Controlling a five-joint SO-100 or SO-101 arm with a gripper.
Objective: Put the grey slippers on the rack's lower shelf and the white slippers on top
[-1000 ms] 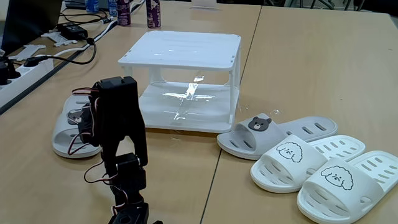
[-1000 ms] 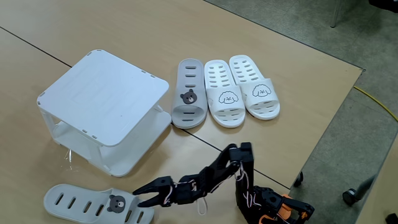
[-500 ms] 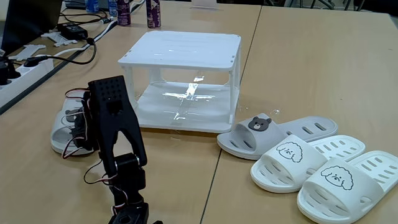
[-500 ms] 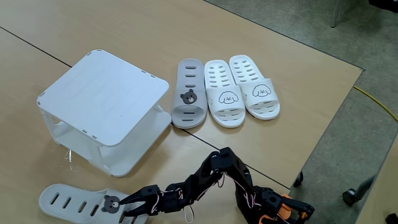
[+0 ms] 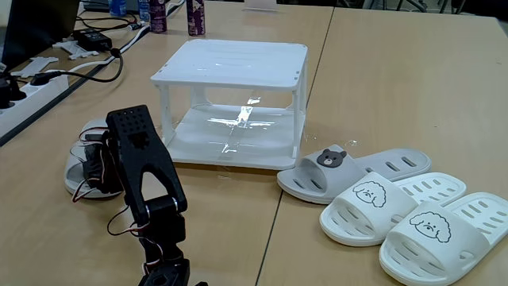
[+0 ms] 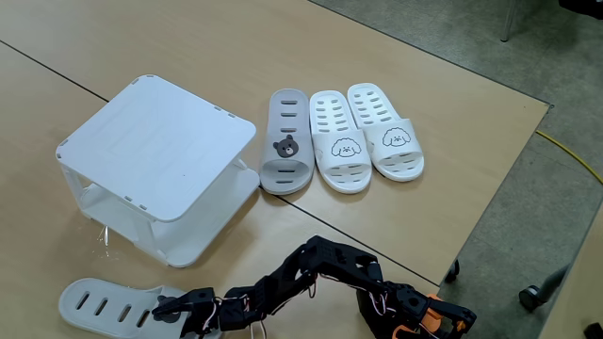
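Observation:
One grey slipper (image 6: 104, 306) lies at the bottom left, in front of the rack (image 6: 155, 151). My gripper (image 6: 179, 309) is down on its strap and covers the bear face; its jaws are too dark to read. From the other side, my arm (image 5: 143, 175) hides most of this grey slipper (image 5: 78, 171). The second grey slipper (image 6: 285, 141) (image 5: 337, 168) lies beside the rack (image 5: 230, 59). Beside it lies the pair of white slippers (image 6: 363, 137) (image 5: 397, 210). Both tiers of the rack are bare.
A power strip (image 5: 32, 91), cables and several bottles (image 5: 194, 16) sit at the far left of the table. The table edge (image 6: 490, 202) runs close behind the white slippers, with floor beyond it. A seam (image 5: 313, 79) splits the tabletop.
My arm has reached further down and toward the near grey slipper, and the gripper has gone from beside its strap to on top of it. The slipper was nudged slightly away.

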